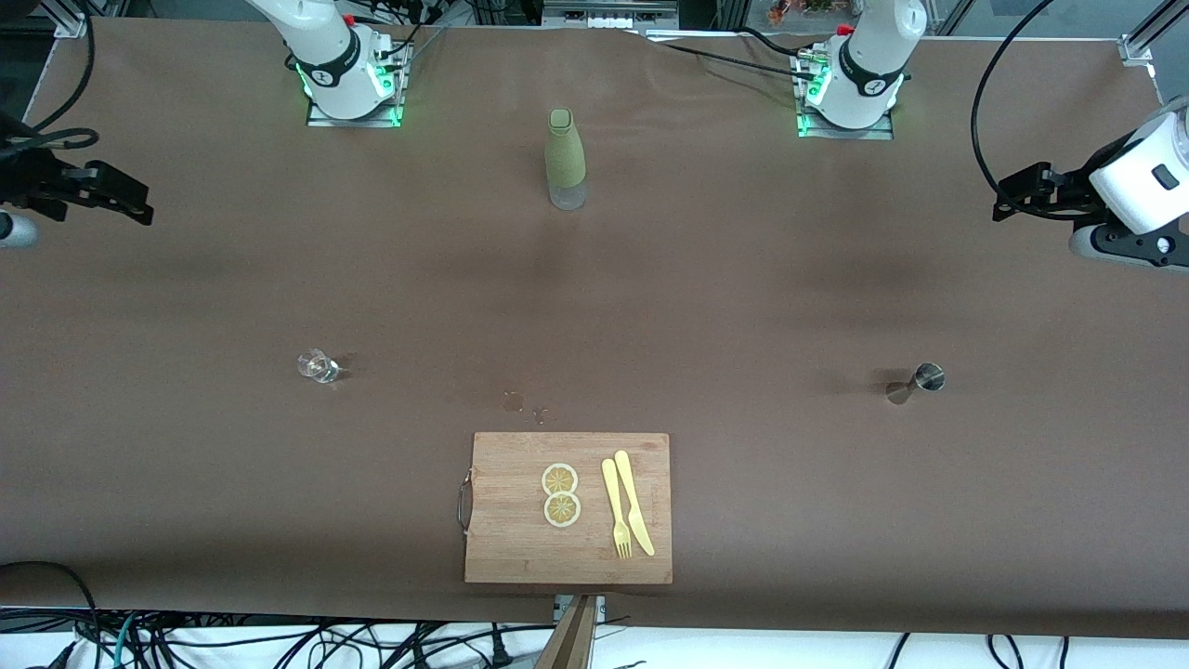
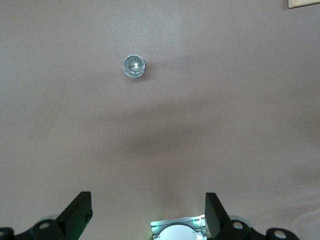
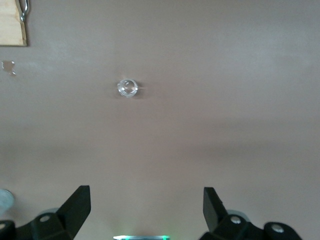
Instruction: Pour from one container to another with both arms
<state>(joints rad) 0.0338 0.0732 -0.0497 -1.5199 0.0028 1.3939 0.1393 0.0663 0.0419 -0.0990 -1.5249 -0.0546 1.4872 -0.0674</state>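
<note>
The left end effector [image 2: 148, 215] hangs high over the bare brown bench [image 1: 743, 279] at the left arm's end, its two black fingers spread wide with nothing between them. On the bench, nearer the front camera than that end, stands a small silver metal jigger [image 2: 134, 66].

The right end effector [image 3: 146, 210] hangs likewise over the right arm's end of the bench, fingers wide apart and empty. A small clear glass cup [image 3: 127, 87] stands on the bench at that end, about as near the front camera as the jigger.

Both white jointed arms, left [image 1: 1138, 181] and right [image 1: 320, 46], are drawn out to their own ends of the bench.

Between the two bases stands a tall bottle with an olive-green sleeve and clear bottom [image 1: 565, 158]. Nearest the front camera lies a wooden cutting board with a metal handle [image 1: 506, 548], carrying two lemon slices [image 1: 560, 494], a yellow plastic fork [image 1: 615, 509] and a yellow plastic knife [image 1: 633, 502].
</note>
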